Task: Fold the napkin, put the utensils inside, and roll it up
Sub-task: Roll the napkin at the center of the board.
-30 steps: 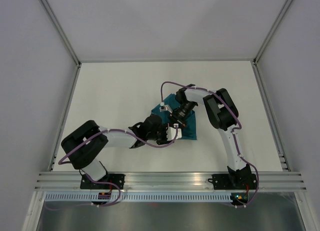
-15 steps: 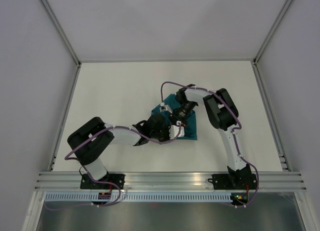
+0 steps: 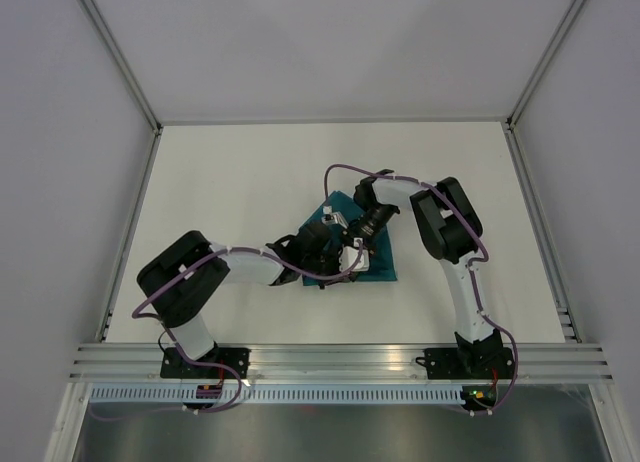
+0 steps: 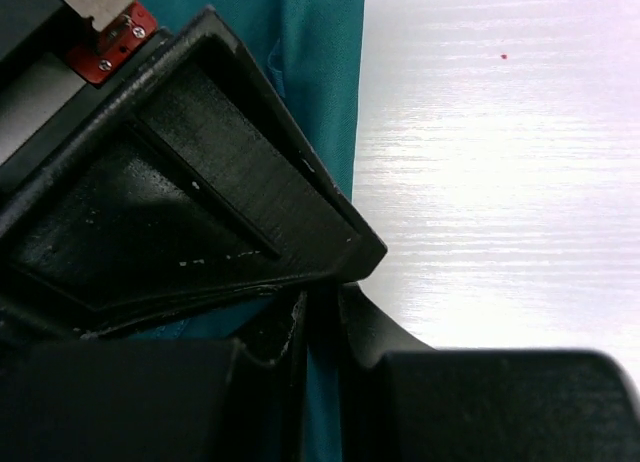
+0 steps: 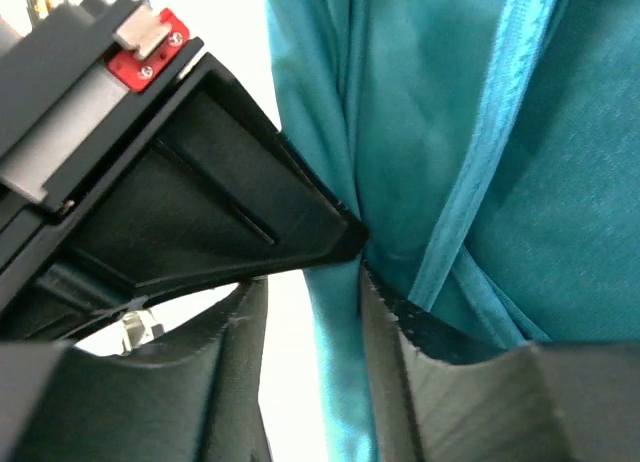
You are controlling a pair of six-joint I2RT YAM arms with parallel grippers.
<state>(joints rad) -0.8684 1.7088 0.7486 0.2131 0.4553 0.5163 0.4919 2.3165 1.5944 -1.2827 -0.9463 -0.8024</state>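
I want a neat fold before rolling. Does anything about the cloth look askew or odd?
The napkin is bunched into uneven ridges. Its hem slants across the cloth in the right wrist view, so it is not a flat, squared fold. Nothing looks spilled or damaged.

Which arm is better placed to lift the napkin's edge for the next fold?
Left, I think. The left claw is closed on the edge of the napkin, while the right claw has its jaws slightly apart around a fold and might slip.

Matt wrinkled cloth napkin — matt black plastic left hand — smooth table
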